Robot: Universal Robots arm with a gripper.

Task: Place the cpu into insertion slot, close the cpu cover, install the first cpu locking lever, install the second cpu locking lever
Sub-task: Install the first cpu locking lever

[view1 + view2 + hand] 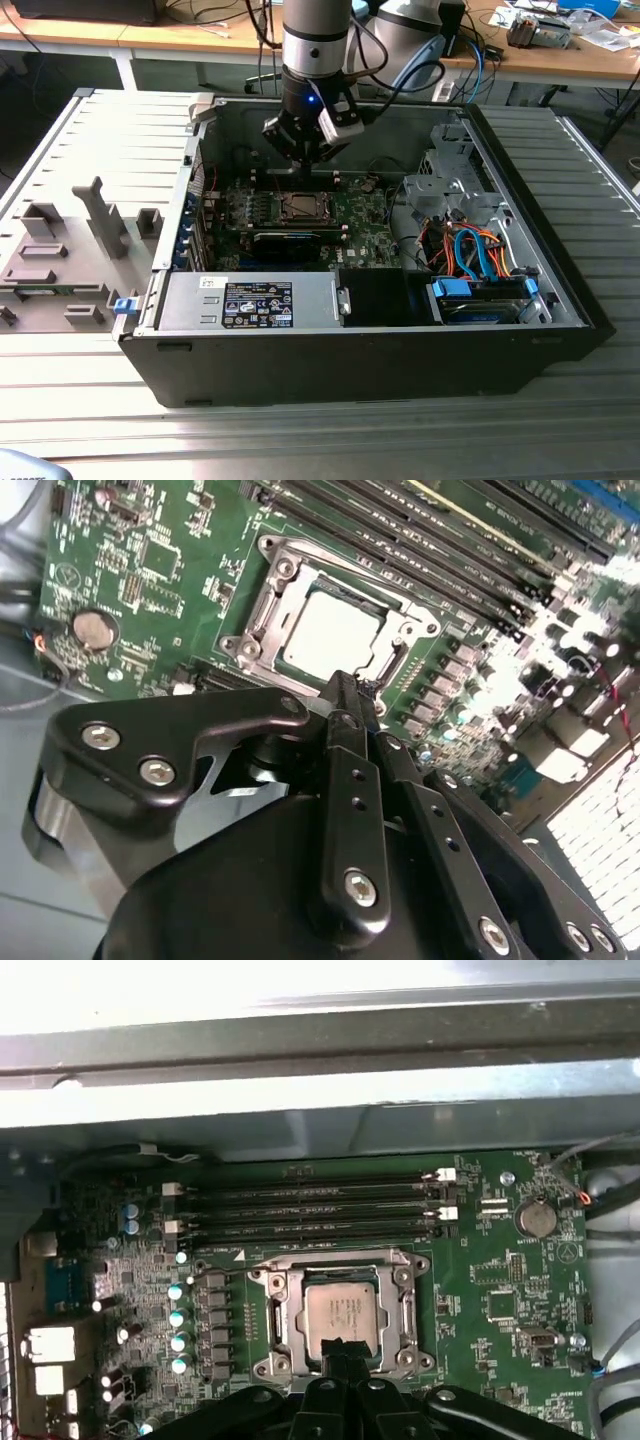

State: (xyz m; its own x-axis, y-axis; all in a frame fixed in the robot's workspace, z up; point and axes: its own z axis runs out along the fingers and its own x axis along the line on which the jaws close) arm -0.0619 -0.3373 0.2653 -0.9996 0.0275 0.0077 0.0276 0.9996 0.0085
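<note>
The arm is held upright over the open case (560, 300), which lies on the ribbed worktop (330, 440). The wrist is pointed straight down at the motherboard (355, 225), and the gripper (305, 160) is suspended just above the board, toward the case's rear wall in the exterior view.

In both wrist views the gripper's fingers (345, 715) are seen pressed together with no gap between them, and nothing is held. The fingertips are positioned at one edge of the slot (340, 1310), apparently just above it; contact cannot be confirmed.

The cpu (342, 1317) is seated flat in the slot, its pale metal face exposed through the window of the cover (405, 1305). The cover is laid down over the slot and frames the cpu on all sides. The levers cannot be made out clearly along the slot's edges. The memory slots (310, 1210) are located beside the slot.
</note>
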